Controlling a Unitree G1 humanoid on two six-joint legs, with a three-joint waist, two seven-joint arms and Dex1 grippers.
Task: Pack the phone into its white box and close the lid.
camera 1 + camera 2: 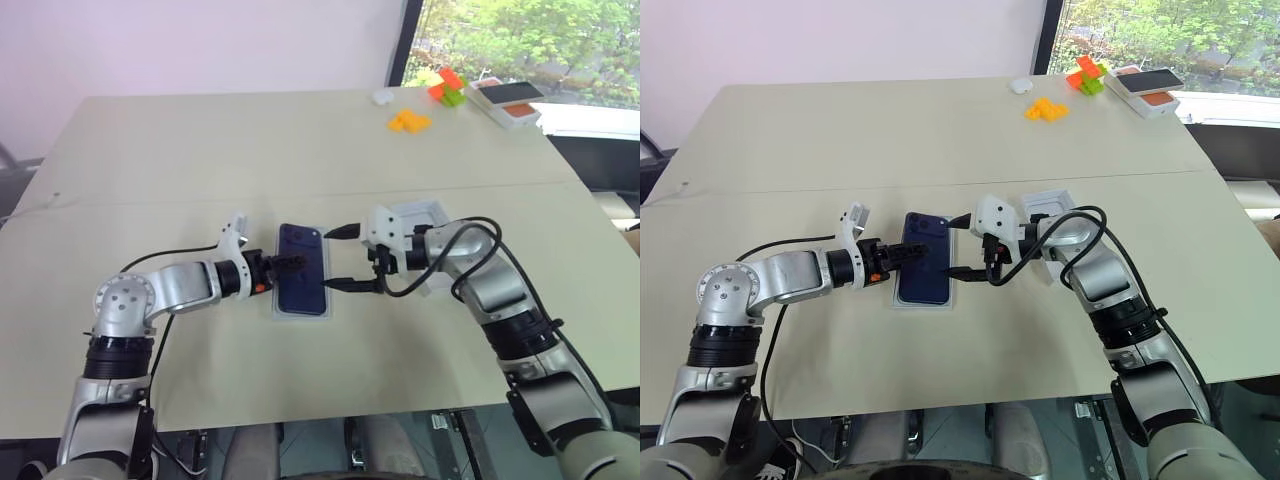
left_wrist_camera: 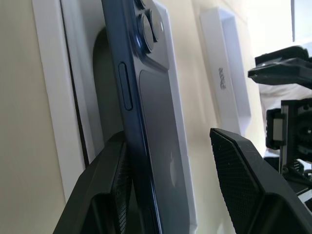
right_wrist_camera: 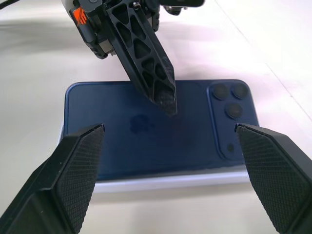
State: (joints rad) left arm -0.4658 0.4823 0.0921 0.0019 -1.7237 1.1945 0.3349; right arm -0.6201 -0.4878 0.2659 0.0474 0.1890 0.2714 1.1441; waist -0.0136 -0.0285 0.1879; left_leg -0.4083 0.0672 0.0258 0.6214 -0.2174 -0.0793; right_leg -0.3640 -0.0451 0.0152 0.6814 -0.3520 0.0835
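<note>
The dark blue phone (image 1: pixel 303 280) lies back up over the white box (image 1: pixel 300 316), whose rim shows around it. In the left wrist view the phone (image 2: pixel 156 122) sits tilted, one long edge raised above the box (image 2: pixel 48 97). My left gripper (image 1: pixel 298 264) reaches in from the left and is open. One of its fingers (image 2: pixel 109 195) is against the phone's raised edge and the other stands apart. My right gripper (image 1: pixel 331 259) faces the phone from the right, open wide and touching nothing. The lid (image 1: pixel 425 213) lies behind my right hand.
At the far right of the table lie orange blocks (image 1: pixel 409 121), red and green blocks (image 1: pixel 448 85), a small white object (image 1: pixel 382 96) and an orange-and-white box with a dark top (image 1: pixel 507 100). The table's front edge runs close below both arms.
</note>
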